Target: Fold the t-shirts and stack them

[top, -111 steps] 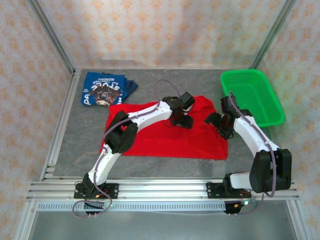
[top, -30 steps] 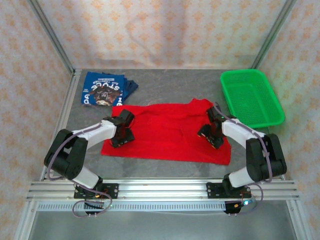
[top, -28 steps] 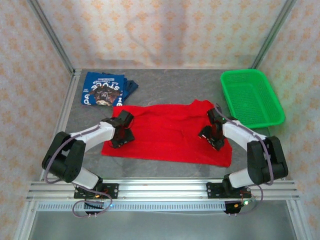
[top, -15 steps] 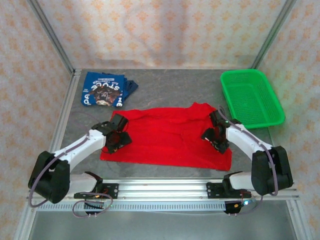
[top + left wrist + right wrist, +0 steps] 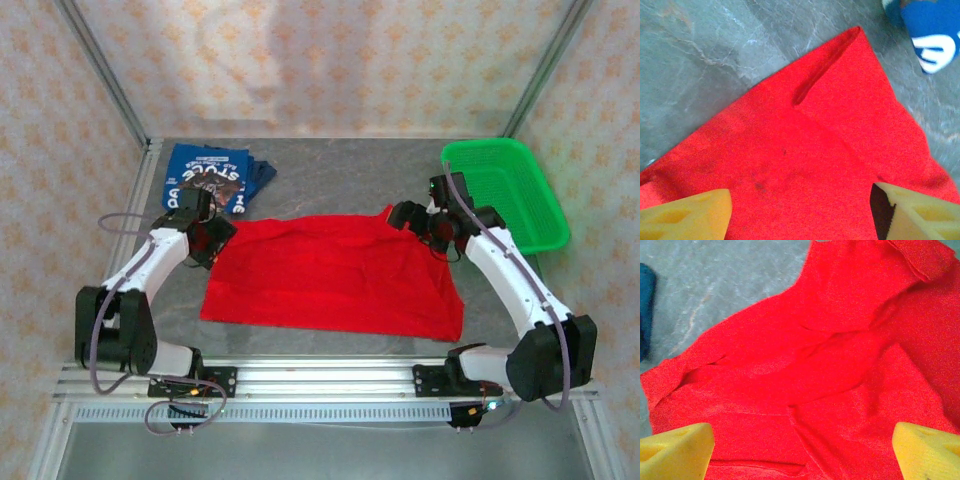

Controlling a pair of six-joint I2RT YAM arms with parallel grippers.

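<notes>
The red t-shirt (image 5: 330,275) lies spread flat in the middle of the table, plain side up, with a few creases. The blue t-shirt (image 5: 207,178) sits folded at the back left, its white lettering up. My left gripper (image 5: 205,238) hovers open over the red shirt's far left corner. In the left wrist view the yellow fingers (image 5: 685,215) stand wide apart above the red t-shirt (image 5: 805,150), with the blue t-shirt (image 5: 935,35) at the top right. My right gripper (image 5: 425,225) is open over the far right corner, above wrinkled red t-shirt (image 5: 815,365) cloth, nothing held.
A green mesh basket (image 5: 505,190) stands at the back right, close to the right arm. Metal frame rails (image 5: 320,380) run along the near edge and the left side. Bare grey tabletop (image 5: 340,170) lies behind the red shirt.
Both grippers have opened wider and moved to the shirt's far corners, the left one from near its middle. The red shirt now lies flat, released, slightly nearer the front.
</notes>
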